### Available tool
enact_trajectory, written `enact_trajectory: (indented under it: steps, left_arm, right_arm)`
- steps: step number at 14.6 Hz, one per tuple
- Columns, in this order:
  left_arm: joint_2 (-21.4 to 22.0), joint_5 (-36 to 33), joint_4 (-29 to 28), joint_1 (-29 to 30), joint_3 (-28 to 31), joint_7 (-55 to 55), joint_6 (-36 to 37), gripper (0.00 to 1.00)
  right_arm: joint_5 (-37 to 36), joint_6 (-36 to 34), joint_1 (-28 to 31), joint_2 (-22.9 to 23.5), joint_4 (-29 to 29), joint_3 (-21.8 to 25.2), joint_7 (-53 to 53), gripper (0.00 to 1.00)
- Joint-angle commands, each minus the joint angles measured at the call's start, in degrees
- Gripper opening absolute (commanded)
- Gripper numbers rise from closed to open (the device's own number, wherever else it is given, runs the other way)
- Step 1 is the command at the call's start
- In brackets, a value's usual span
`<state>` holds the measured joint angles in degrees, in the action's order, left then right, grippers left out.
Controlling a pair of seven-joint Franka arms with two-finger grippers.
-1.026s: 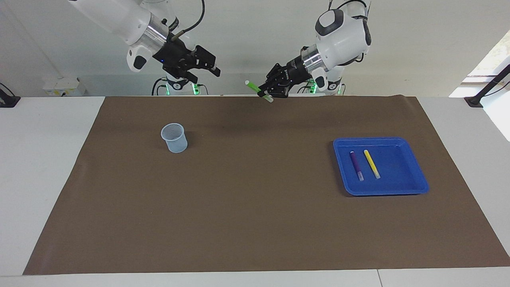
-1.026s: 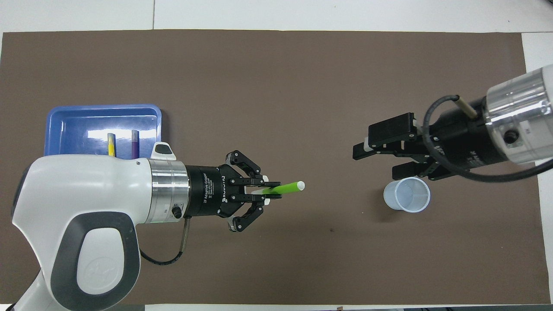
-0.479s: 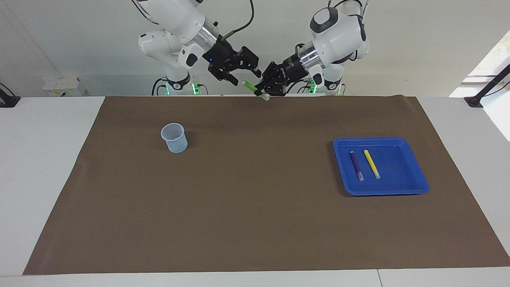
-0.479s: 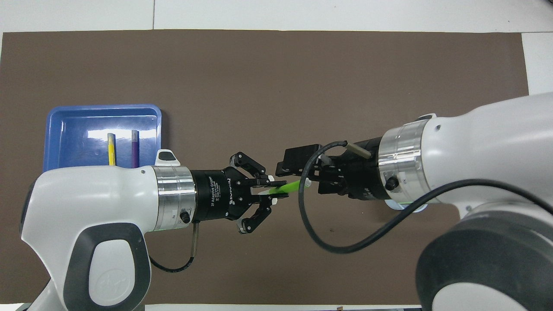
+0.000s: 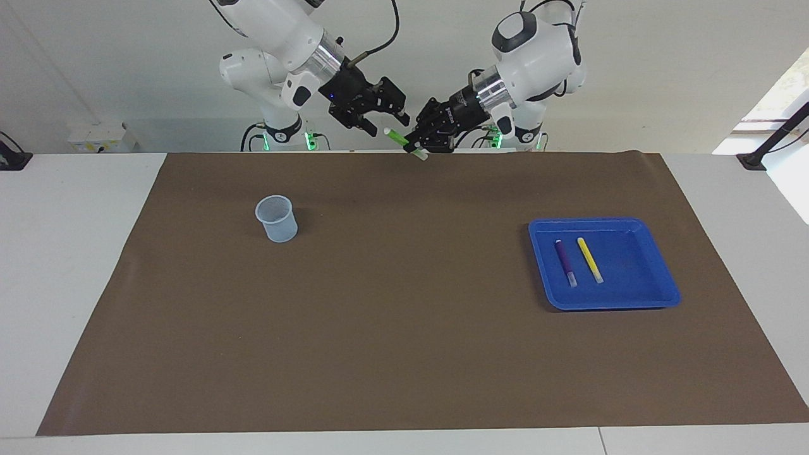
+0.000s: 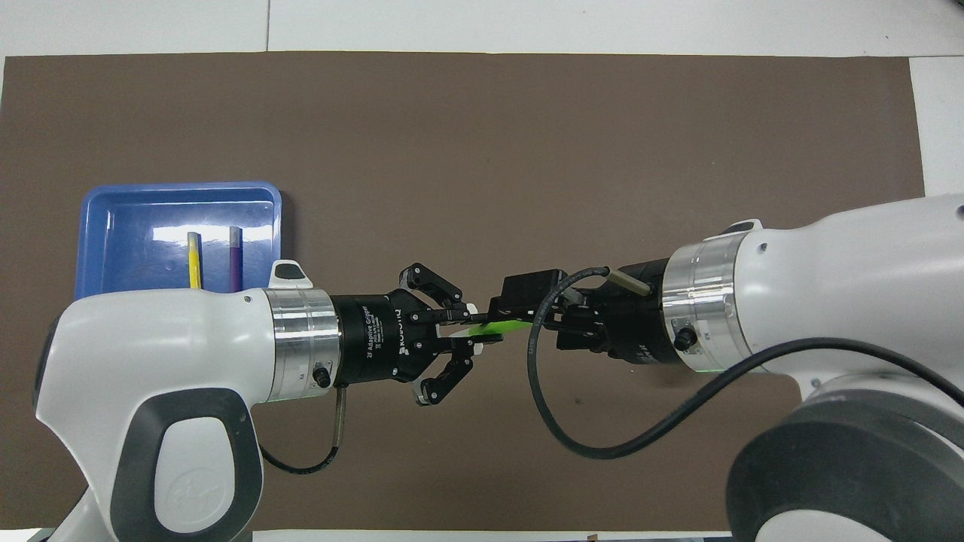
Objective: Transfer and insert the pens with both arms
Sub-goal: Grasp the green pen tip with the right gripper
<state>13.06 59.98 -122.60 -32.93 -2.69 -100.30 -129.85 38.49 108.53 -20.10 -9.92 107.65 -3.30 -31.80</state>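
Arm shells (image 6: 151, 361) are showing smooth, glossy white plastic with grey panels; wrist rings (image 6: 301, 342) are gleaming as brushed metal. Grippers are looking like matt black plastic and metal, the cable (image 6: 602, 444) like dull rubber. The table cover (image 5: 404, 354) is appearing matt brown, like paper or cloth. The tray (image 5: 663, 294) is shining as glossy blue plastic. The cup (image 5: 277, 218) is looking translucent, finely ribbed plastic. Pens (image 5: 588, 259) are showing smooth plastic.

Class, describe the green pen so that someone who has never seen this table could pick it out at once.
Start at the robots' edge of the brown mat, where the two arms meet in the air. The green pen is up there, clamped in the left gripper, its free end at the right gripper. Unlike the purple pen and yellow pen lying in the blue tray, it is off the table.
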Motion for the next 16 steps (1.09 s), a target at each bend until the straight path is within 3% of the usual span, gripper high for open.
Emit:
enact_trajectory:
  steps: [1,4,7,11,16]
  left_arm:
    - [1.4,1.3,-1.7,-1.0,0.3,-0.5,-1.9,0.00]
    - [1.4,1.4,-1.7,-1.0,0.4,-0.6,-1.9,0.00]
    - [1.4,1.4,-1.7,-1.0,0.4,-0.8,-2.0,0.00]
    - [1.4,1.4,-1.7,-1.0,0.4,-1.1,-2.2,0.00]
    - [1.3,1.4,-1.7,-1.0,0.3,-1.3,-2.8,0.00]
  right_arm:
    - [1.3,1.4,0.9,-1.3,2.1,-0.3,1.2,0.73]
    - [1.3,1.9,1.0,-1.4,2.2,-0.4,0.9,0.63]
    - [1.3,3.6,1.0,-1.7,2.9,-0.4,0.7,0.43]
    - [1.3,3.7,1.1,-1.6,2.9,-0.4,0.1,0.00]
    - [1.3,3.8,1.4,-1.5,2.8,-0.3,-1.1,0.00]
